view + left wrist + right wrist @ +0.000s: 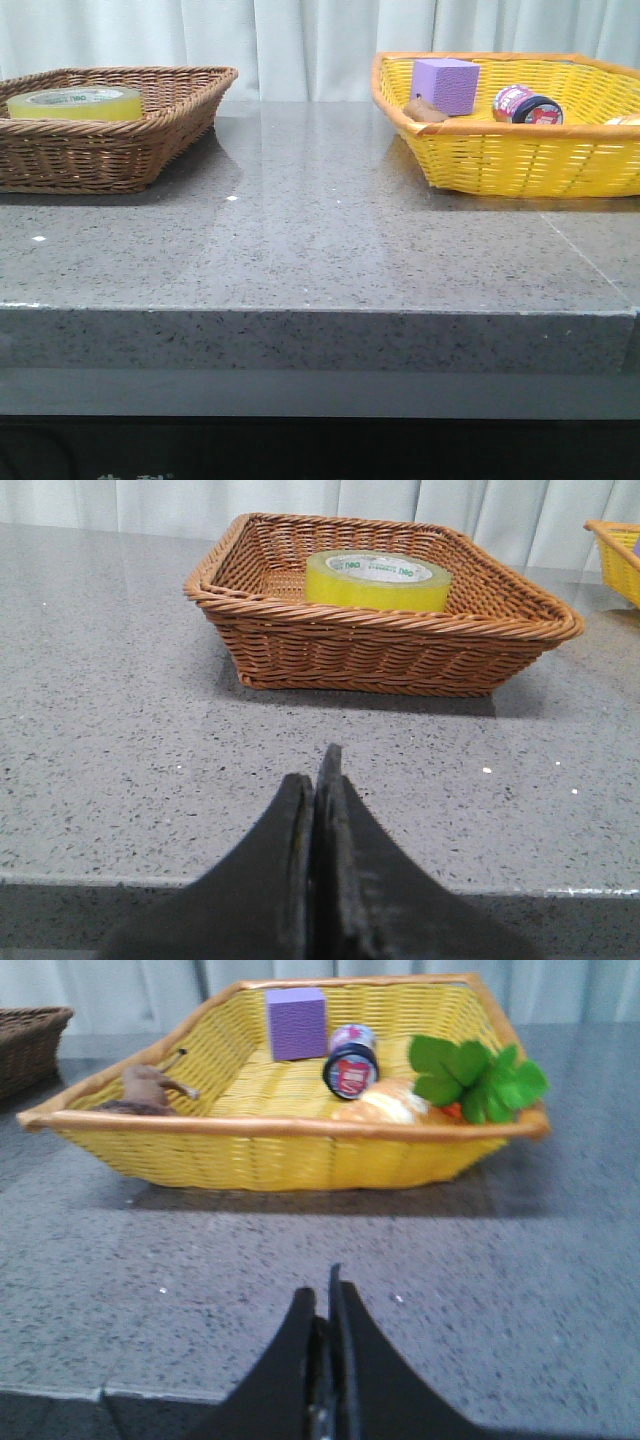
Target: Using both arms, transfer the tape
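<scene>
The tape (75,102), a wide yellow roll with a white core and green lettering, lies flat in the brown wicker basket (150,150) at the back left. It also shows in the left wrist view (378,581), inside the same basket (380,650). My left gripper (318,780) is shut and empty, low over the table's front edge, well short of the basket. My right gripper (325,1300) is shut and empty, in front of the yellow basket (280,1155). Neither gripper shows in the front view.
The yellow basket (520,150) at the back right holds a purple block (446,85), a small pink-and-black container (527,105), a brown item (425,110), and, in the right wrist view, green leaves (475,1080). A grey stone table (320,240) lies between the baskets.
</scene>
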`<move>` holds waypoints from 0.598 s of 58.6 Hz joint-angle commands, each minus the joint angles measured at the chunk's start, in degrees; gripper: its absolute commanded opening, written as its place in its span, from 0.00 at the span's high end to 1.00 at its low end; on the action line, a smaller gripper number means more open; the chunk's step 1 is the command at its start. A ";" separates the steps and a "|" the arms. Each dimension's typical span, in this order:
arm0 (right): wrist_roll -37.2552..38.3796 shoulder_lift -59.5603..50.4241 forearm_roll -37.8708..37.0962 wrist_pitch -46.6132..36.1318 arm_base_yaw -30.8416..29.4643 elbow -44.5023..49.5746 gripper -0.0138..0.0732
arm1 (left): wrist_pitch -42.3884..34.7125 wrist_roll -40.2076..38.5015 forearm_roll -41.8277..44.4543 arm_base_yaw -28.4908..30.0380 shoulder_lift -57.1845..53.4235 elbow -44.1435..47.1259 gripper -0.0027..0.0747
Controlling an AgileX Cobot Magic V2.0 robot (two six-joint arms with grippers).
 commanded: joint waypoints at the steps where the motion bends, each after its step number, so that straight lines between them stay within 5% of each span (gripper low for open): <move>1: -0.65 -2.64 1.23 -2.89 -1.59 -0.95 0.94 | -4.99 -0.42 -0.51 0.06 -0.98 2.24 0.99; 35: -0.65 -2.71 1.23 -1.93 -1.85 -0.95 0.94 | -4.99 -0.42 -0.51 0.06 -0.98 2.24 0.99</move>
